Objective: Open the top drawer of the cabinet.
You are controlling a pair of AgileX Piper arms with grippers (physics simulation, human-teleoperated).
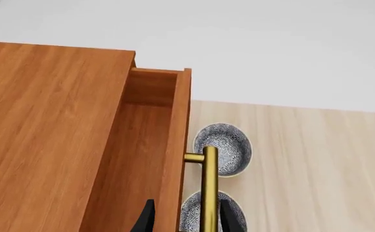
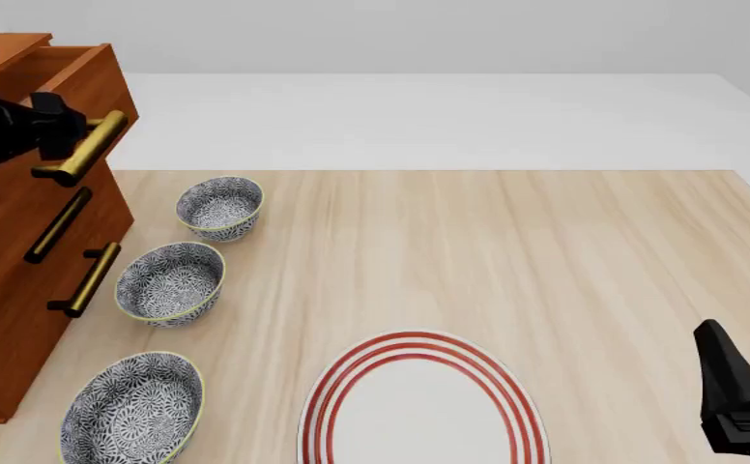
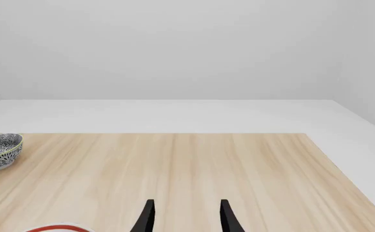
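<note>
Front view: top drawer (image 2: pixel 59 68) ajar, protruding.

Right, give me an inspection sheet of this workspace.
Surface: light wooden table, white floor beyond.
Job's things: cabinet at the table's left; top drawer pulled partly out, nothing visible inside.
Clutter: three patterned bowls in a row beside the cabinet; red-ringed plate at the near edge.
Grippers: left gripper, its fingers straddling the drawer's brass handle; right gripper open, holding nothing.
Cables: nothing seen.
Surroundings: plain grey wall.
</note>
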